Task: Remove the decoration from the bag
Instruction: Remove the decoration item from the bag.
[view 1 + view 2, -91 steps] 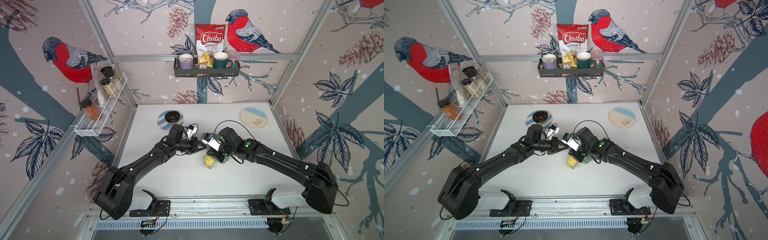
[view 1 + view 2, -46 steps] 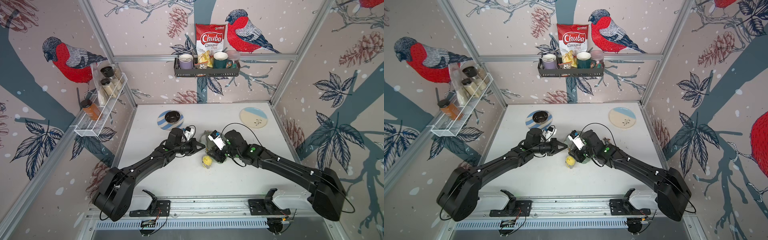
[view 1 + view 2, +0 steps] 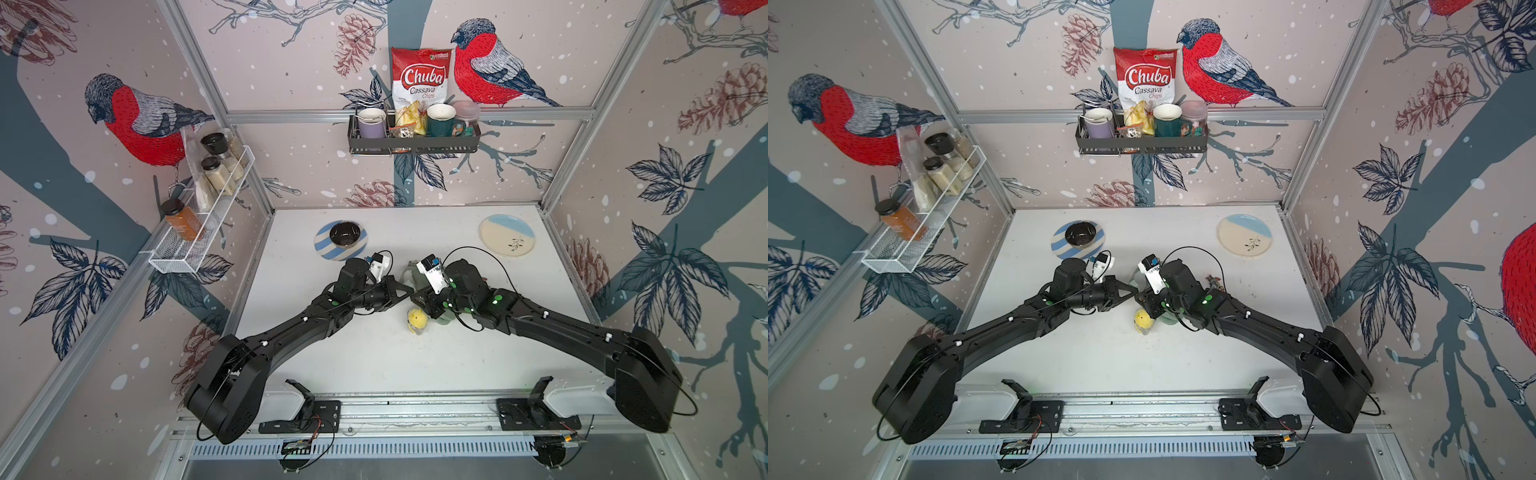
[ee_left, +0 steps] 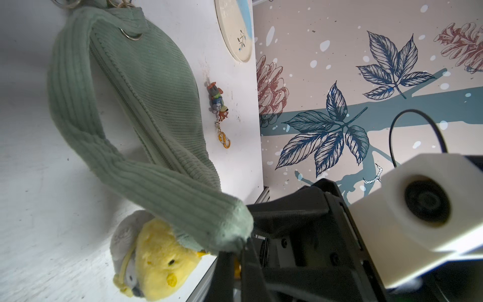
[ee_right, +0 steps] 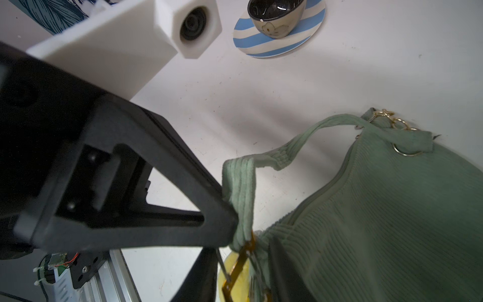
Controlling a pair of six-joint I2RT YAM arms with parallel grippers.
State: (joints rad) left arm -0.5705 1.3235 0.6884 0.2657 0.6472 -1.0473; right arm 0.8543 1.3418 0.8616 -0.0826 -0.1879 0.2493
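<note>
Overhead, in both top views, little differs from a second ago: the left claw (image 3: 401, 289) sits at the same spot over the middle of the table (image 3: 374, 357), the yellow plush chick (image 3: 417, 321) hangs from the strap nearly where it was, and only the right wrist has shifted slightly toward the back wall. The right claw (image 3: 416, 298) meets the left one tip to tip above the chick. The bag (image 3: 444, 321) lies mostly hidden under the right wrist, with a loop of its strap (image 3: 408, 275) showing behind the claws. In a top view a small figure charm (image 3: 1214, 283) lies loose on the table beside the right wrist. On the back-wall rack (image 3: 411, 146) a red and white packet (image 3: 419, 83) reads "Chuba Cassava Chips".

From the left wrist, the green ribbed bag (image 4: 156, 104) lies flat with its long axis running front to back. The end with the metal rings points to the back wall, the other end to the chick (image 4: 162, 256). Its zip edge faces the left arm. Its rounded belly faces the right wall and the charm (image 4: 217, 102), which lies just beside it, not touching.

From the right wrist, the left claw (image 5: 230, 219) is clamped tight on the strap (image 5: 240, 188), holding it up off the table. The right claw's fingers (image 5: 282, 264) stand part-way apart on either side of a gold clip (image 5: 239, 261) at the held strap over the chick. Whether they touch it I cannot tell.
</note>
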